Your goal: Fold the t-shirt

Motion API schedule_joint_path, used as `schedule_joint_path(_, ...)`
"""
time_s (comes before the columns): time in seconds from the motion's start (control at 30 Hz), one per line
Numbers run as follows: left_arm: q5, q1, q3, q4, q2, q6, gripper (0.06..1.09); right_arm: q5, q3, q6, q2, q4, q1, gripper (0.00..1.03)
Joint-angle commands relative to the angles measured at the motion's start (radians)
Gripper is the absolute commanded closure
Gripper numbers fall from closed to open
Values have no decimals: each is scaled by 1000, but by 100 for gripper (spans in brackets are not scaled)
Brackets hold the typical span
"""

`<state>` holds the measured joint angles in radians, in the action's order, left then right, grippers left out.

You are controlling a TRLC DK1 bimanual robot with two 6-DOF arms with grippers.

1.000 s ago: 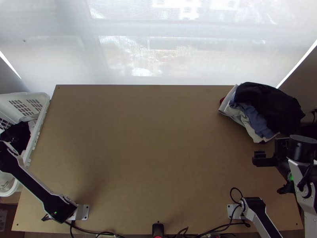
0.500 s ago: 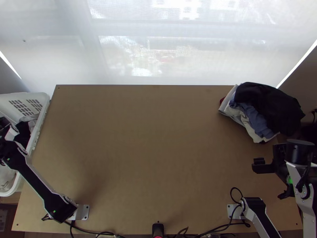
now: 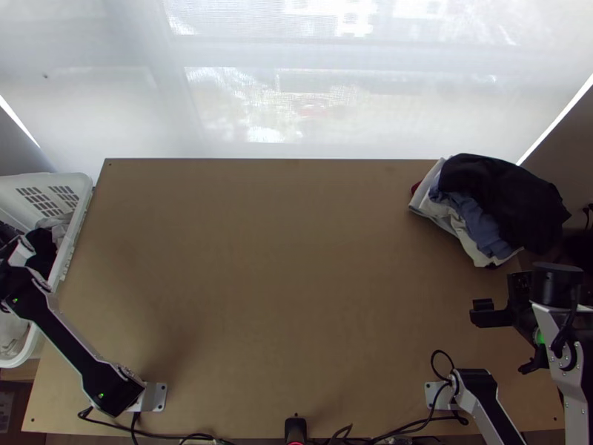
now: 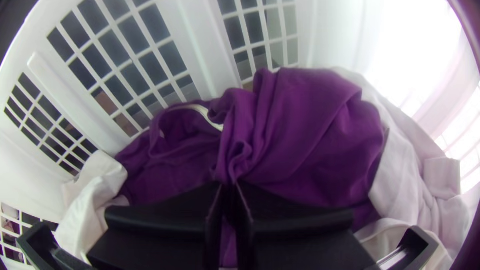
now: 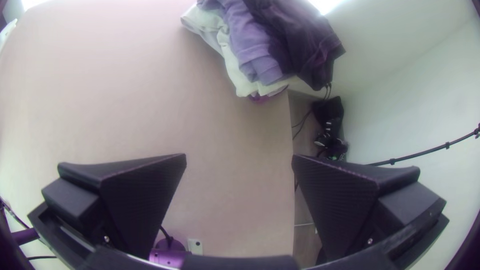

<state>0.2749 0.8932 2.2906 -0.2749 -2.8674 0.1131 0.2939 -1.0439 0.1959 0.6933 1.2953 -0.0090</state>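
My left gripper [image 3: 9, 246] pinches the bunched purple garment [image 4: 315, 125] (folds pucker right at its tips) inside the white basket [image 3: 83, 189]; my right gripper [image 3: 504, 337] hangs over the table [image 3: 282, 297], fingers spread.

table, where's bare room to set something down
Widest: the middle of the table, between the basket at left and the clothes pile at the far right corner. It extends below that pile, up to the right hand. Crowded: the basket, where the left hand grips purple cloth, and the near edge, with cables.
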Motion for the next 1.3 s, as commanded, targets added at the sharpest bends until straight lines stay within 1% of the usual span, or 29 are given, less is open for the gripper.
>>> schedule_joint_path(0.0, -32, 7, -20, -116, 149, 56, 105, -1, 7, 2, -6, -7, 0, 5)
schedule_joint_path(0.1, -102, 23, -36, -205, 260, 114, 105, -2, 5, 2, -12, -11, 1, 5)
schedule_joint_path(0.27, -213, 41, -51, -356, 470, 178, 105, -12, -10, 2, -20, -14, 23, 5)
schedule_joint_path(0.33, -264, 47, -57, -415, 566, 197, 105, -12, -27, 2, -20, -16, 37, 5)
schedule_joint_path(0.5, -378, 44, -76, -535, 819, 203, 105, -13, -74, 7, -21, -16, 75, 5)
schedule_joint_path(0.57, -421, 43, -76, -563, 908, 207, 105, -13, -80, 11, -34, -17, 89, 5)
schedule_joint_path(0.67, -517, 39, -76, -596, 1034, 221, 105, -13, -87, 11, -57, -19, 93, 5)
schedule_joint_path(0.73, -579, 27, -76, -606, 1119, 227, 105, -15, -94, 11, -77, -17, 93, 5)
schedule_joint_path(0.83, -645, -11, -76, -606, 1235, 234, 105, -16, -96, 11, -112, -14, 93, 5)
schedule_joint_path(0.97, -709, -119, -108, -607, 1390, 238, 105, -18, -94, 13, -144, -10, 95, 5)
schedule_joint_path(1.17, -712, -445, -318, -607, 1626, 214, 105, -19, -119, 13, -158, -11, 87, 5)
schedule_joint_path(1.27, -707, -639, -410, -609, 1709, 247, 105, -18, -133, 13, -169, -4, 78, 5)
